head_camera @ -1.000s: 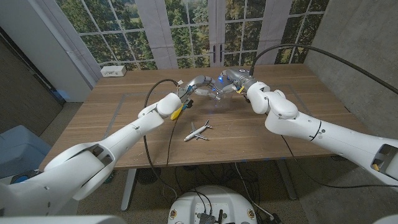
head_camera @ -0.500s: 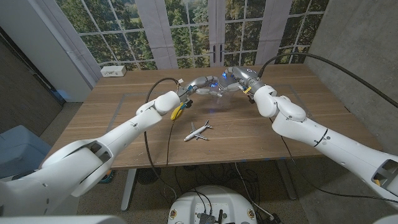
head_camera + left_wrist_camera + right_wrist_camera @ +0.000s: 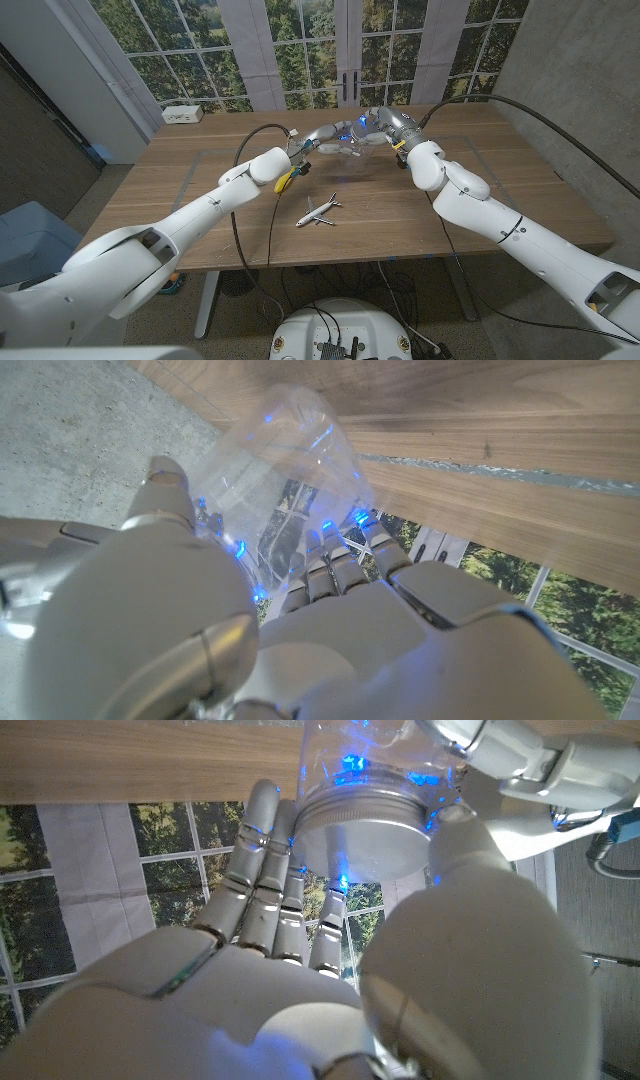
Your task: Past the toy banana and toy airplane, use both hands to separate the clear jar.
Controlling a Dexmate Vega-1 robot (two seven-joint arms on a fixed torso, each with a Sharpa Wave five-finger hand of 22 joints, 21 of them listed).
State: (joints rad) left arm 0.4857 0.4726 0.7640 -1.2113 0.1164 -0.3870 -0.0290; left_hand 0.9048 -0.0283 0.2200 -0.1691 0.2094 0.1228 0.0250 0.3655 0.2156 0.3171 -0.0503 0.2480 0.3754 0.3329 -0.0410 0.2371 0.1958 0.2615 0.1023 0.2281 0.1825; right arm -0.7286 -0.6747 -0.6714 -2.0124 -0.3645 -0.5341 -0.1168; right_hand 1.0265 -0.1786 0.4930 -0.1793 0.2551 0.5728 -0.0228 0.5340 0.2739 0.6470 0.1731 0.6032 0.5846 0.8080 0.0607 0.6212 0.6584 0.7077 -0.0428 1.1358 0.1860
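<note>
Clear plastic jar [image 3: 290, 480] is up off the wooden desk [image 3: 420, 205], over its far middle part, and I've got both hands on it. My left hand [image 3: 325, 136] wraps the see-through body with fingers [image 3: 345, 555] curled round it. My right hand [image 3: 385, 124] grips the round silver metal lid [image 3: 360, 820], fingers [image 3: 265, 850] against its rim. Yellow toy banana [image 3: 285, 180] sits just beside my left forearm, and the small white toy airplane [image 3: 318, 210] lies nearer the desk's front edge.
</note>
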